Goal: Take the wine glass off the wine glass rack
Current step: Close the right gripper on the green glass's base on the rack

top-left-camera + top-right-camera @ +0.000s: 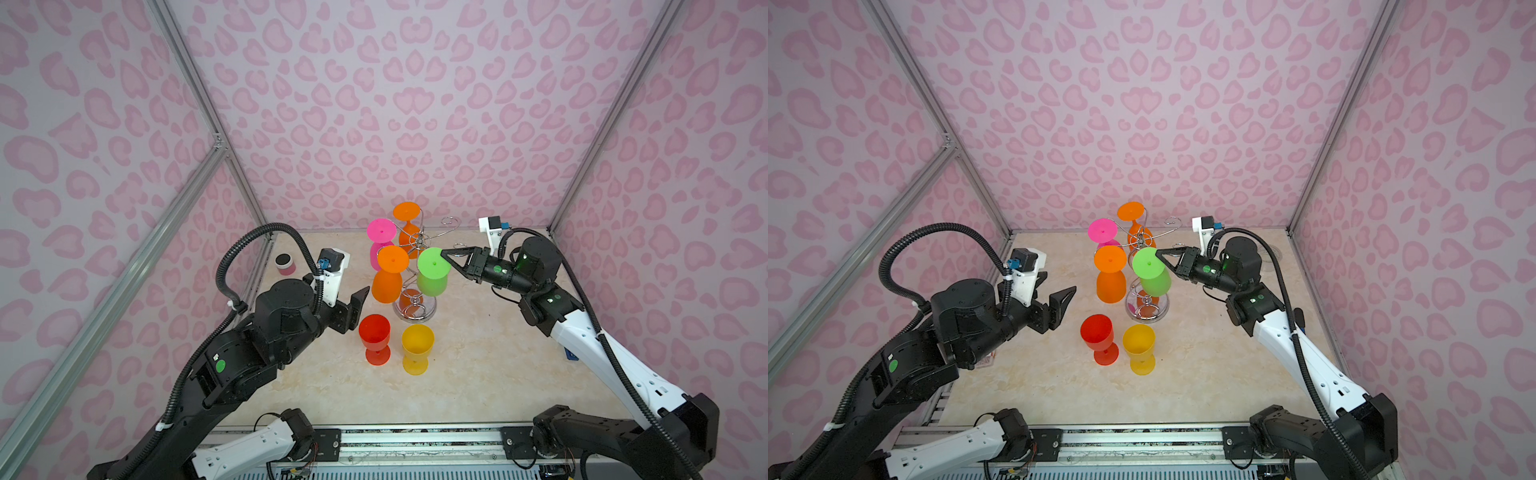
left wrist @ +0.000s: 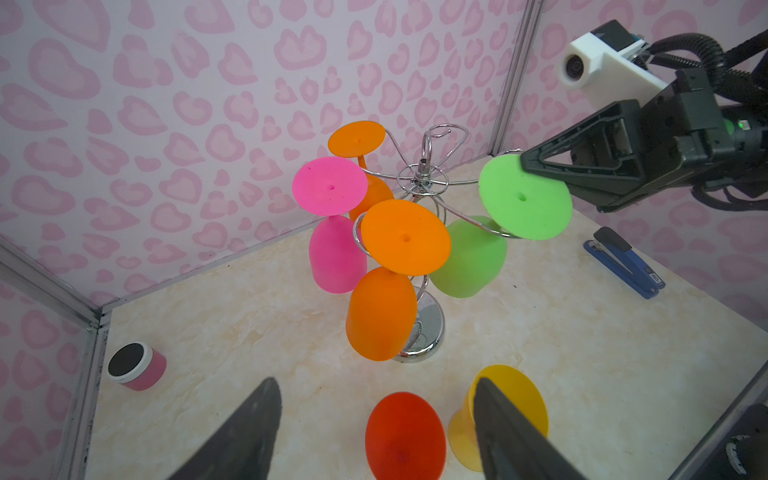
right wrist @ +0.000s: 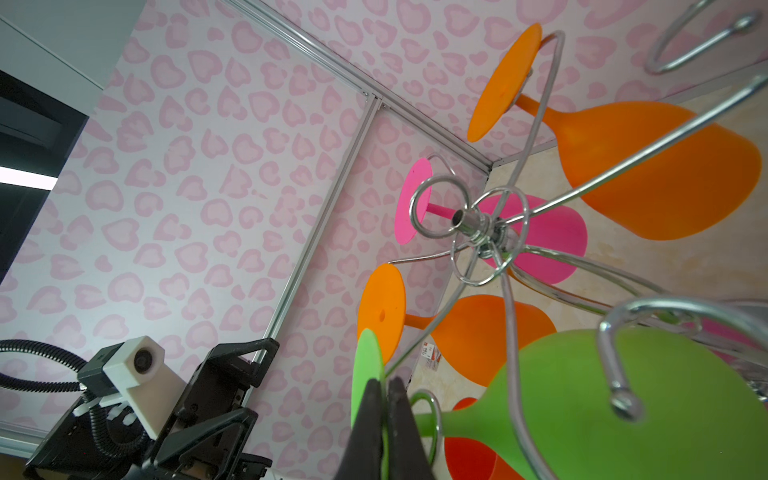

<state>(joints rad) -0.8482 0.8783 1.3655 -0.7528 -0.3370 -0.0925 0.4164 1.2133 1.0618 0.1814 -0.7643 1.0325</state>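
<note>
The wine glass rack (image 1: 417, 316) (image 1: 1147, 312) stands near the middle of both top views, a little below centre, on the pale marble table (image 1: 478, 374). Four glasses hang from it upside down, foot discs up. The green wine glass (image 1: 432, 266) (image 1: 1148, 264) hangs on the rack's right side, tilted, with a wire hook under its foot.

The right gripper (image 1: 444, 254) reaches in from the right. In the right wrist view its two black fingers (image 3: 368, 419) are pressed together on the thin edge of the green foot disc, so the claw is clamped narrow on the green wine glass. A pink glass (image 1: 380, 232) and two orange glasses (image 1: 392, 270) fill the rack's left and far sides.

The left gripper (image 1: 1056, 286) hovers left of the rack with its claw spread wide and nothing in it. A red glass (image 1: 375, 336) and a yellow glass (image 1: 417, 347) stand upright side by side in front of the rack. A pink jar (image 2: 137, 365) sits at lower left of the left wrist view and a blue stapler (image 2: 623, 266) at its right.
</note>
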